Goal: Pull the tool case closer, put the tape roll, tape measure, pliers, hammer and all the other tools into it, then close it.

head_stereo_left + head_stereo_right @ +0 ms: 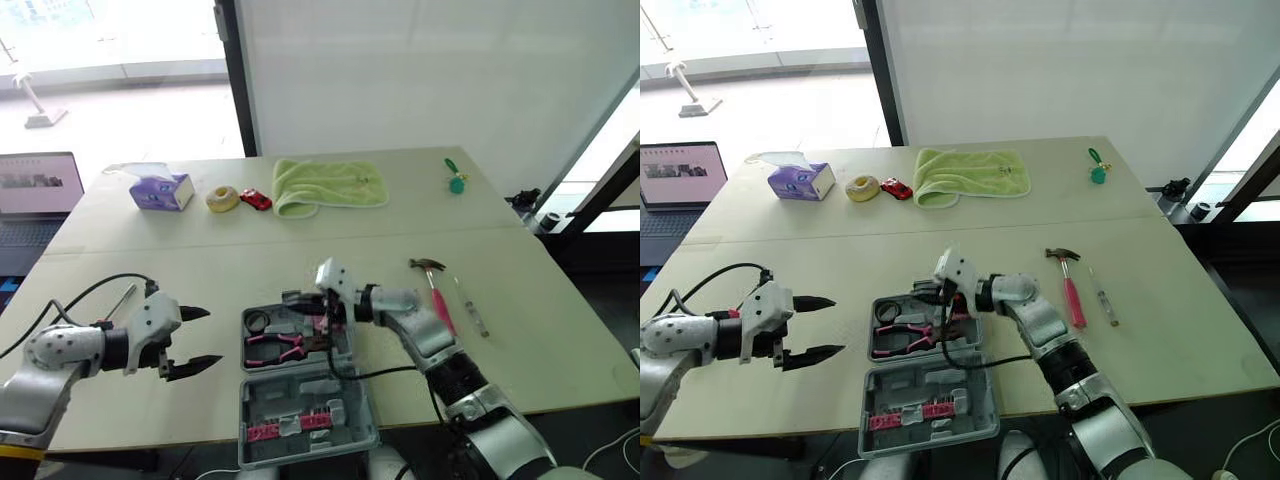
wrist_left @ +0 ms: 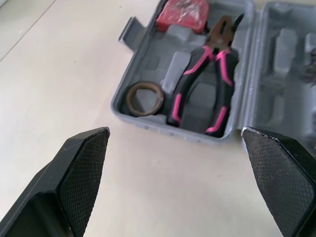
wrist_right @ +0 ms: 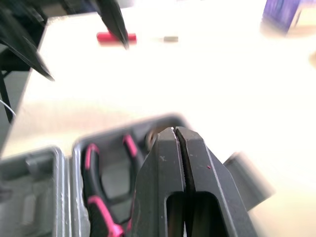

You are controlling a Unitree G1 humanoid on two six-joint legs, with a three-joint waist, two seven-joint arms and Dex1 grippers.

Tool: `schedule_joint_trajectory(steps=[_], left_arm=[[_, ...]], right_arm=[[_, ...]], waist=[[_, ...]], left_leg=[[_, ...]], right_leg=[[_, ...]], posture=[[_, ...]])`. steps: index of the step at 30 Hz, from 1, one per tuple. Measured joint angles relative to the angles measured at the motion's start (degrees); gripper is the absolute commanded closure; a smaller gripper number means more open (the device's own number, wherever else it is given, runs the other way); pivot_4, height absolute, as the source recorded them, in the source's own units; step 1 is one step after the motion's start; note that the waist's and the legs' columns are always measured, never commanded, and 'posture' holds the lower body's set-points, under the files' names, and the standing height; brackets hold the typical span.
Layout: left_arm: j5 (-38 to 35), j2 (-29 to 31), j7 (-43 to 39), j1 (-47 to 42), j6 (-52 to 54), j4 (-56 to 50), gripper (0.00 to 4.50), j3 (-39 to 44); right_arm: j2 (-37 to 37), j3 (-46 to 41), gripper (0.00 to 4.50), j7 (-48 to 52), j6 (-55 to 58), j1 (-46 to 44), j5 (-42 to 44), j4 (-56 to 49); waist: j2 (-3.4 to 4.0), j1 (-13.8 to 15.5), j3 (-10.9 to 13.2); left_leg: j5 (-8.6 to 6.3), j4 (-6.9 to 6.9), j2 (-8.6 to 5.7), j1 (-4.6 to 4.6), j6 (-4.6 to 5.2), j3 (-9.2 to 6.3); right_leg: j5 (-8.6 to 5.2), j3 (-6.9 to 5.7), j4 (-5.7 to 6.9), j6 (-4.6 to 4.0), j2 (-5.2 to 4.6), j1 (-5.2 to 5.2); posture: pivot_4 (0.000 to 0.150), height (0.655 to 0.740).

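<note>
Lying right of centre in the left eye view, the hammer (image 1: 436,290) looks stiff and head-heavy, best taken by its pink handle. Left wrist view: left claw (image 2: 175,132) wide, near the case (image 2: 163,127). Right wrist view: right claw (image 3: 177,132) closed, empty.

Bright daylight from far windows (image 1: 110,40); soft shadows; table (image 3: 222,79) glares white, right wrist view.

The silver-grey metal left arm (image 1: 58,352) and right arm (image 1: 432,342) have black joint bands and white wrist housings. A thin black cable (image 1: 88,289) loops along each. The left pincer (image 1: 213,336) and right pincer (image 3: 175,131) have black tapered fingers with cross-hatched pads (image 2: 91,168).
</note>
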Motion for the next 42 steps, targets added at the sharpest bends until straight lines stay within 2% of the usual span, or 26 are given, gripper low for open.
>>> schedule_joint_trajectory(steps=[3, 6, 10, 22, 29, 42], left_arm=[[1.5, 0.7, -1.7, 0.8, -3.0, 4.1, 0.78, -0.7], [3.4, 0.7, -2.9, 1.2, -7.3, 7.3, 2.36, -2.3], [4.7, -0.8, -3.1, 1.6, -9.8, 8.3, 4.37, -5.0], [7.3, -7.7, -0.9, 1.4, -8.3, 9.0, 4.45, -13.6], [9.2, -12.4, 2.8, -2.4, -7.8, 11.3, 4.45, -15.5], [10.8, -14.1, 5.1, -4.4, -7.4, 12.5, 4.45, -15.7]], right_arm=[[-8.5, -0.8, 4.5, 5.2, -3.6, 1.7, -0.7, -2.2], [-15.9, 0.3, 4.5, 9.1, -8.4, 4.9, -4.0, -2.5], [-20.5, 2.5, 4.5, 10.8, -15.4, 7.6, -8.8, -0.7], [-17.1, 7.6, 4.5, 7.6, -24.3, 9.8, -15.9, 7.7], [-14.7, 7.4, 4.5, 6.2, -23.0, 10.8, -15.9, 7.6], [-14.4, 6.1, 4.5, 6.1, -17.8, 11.9, -15.8, 5.3]], waist=[[-0.02, 0.1, 0.0], [-0.01, 0.1, 0.0], [-0.02, -0.2, 0.1], [-0.03, 0.1, 0.1], [-0.03, 1.1, 0.1], [0.03, 1.7, 0.0]], left_leg=[[-0.01, -0.03, 0.0, 0.0, 0.01, 0.02], [-0.01, -0.03, 0.01, 0.0, 0.01, 0.07], [-0.01, -0.02, 0.04, 0.01, 0.01, 0.11], [-0.01, 0.02, 0.02, 0.01, 0.01, 0.07], [-0.01, 0.09, -0.01, 0.05, 0.01, 0.04], [0.0, 0.12, -0.01, 0.18, 0.01, -0.02]], right_leg=[[-0.01, -0.03, -0.07, 0.0, 0.0, 0.03], [-0.01, -0.02, -0.09, 0.0, -0.02, 0.03], [-0.01, -0.01, -0.09, 0.0, -0.02, 0.03], [-0.01, -0.01, -0.08, 0.01, -0.02, 0.08], [0.0, -0.01, -0.09, 0.01, -0.02, 0.15], [-0.01, -0.05, -0.09, 0.0, -0.01, 0.34]], posture=[[0.15, 0.7367], [0.15, 0.7367], [0.15, 0.7367], [0.15, 0.7367], [0.15, 0.7367], [0.15, 0.7367]])
